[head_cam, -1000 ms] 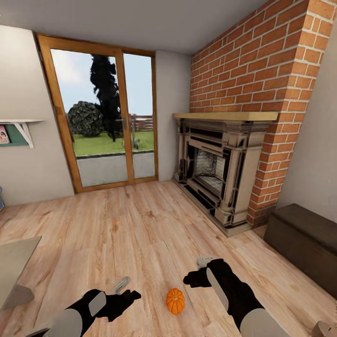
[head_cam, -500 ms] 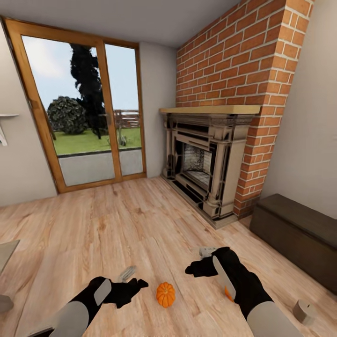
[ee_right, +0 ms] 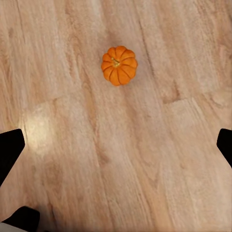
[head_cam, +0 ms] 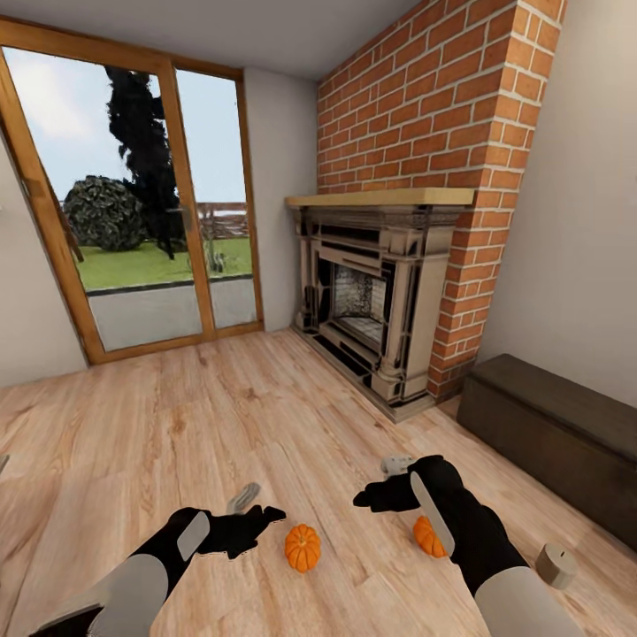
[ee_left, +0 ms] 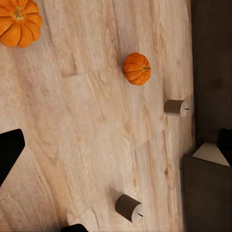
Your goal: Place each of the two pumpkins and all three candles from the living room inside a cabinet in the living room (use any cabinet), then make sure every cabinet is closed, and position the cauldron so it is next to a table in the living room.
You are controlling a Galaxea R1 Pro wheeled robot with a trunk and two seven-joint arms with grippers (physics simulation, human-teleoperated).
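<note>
Pumpkins lie on the plank floor [head_cam: 221,416] in the head view: one pumpkin [head_cam: 303,548] sits between the two arms, close in front of the robot, and a second pumpkin [head_cam: 427,536] is partly hidden behind the right forearm. A candle [head_cam: 556,565] stands on the floor at the near right, and the low dark cabinet [head_cam: 553,438] runs along the right wall, just past the brick fireplace [head_cam: 380,310]. A glass door [head_cam: 133,212] fills the far left wall. The left gripper [head_cam: 257,513] and right gripper [head_cam: 376,495] both hover above the floor holding nothing; from here I cannot tell how wide either stands.

Left wrist view: the dark fingertips [ee_left: 9,150] sit at opposite edges, spread wide apart and empty. Below lie both pumpkins, the nearer one [ee_left: 19,23] and the farther one [ee_left: 137,68], plus two candles [ee_left: 175,107] [ee_left: 129,208] standing upright near the cabinet's dark edge [ee_left: 210,63].

Right wrist view: the fingertips [ee_right: 10,150] are likewise spread wide with nothing between them, and one pumpkin [ee_right: 119,65] rests stem-up on the bare planks.
</note>
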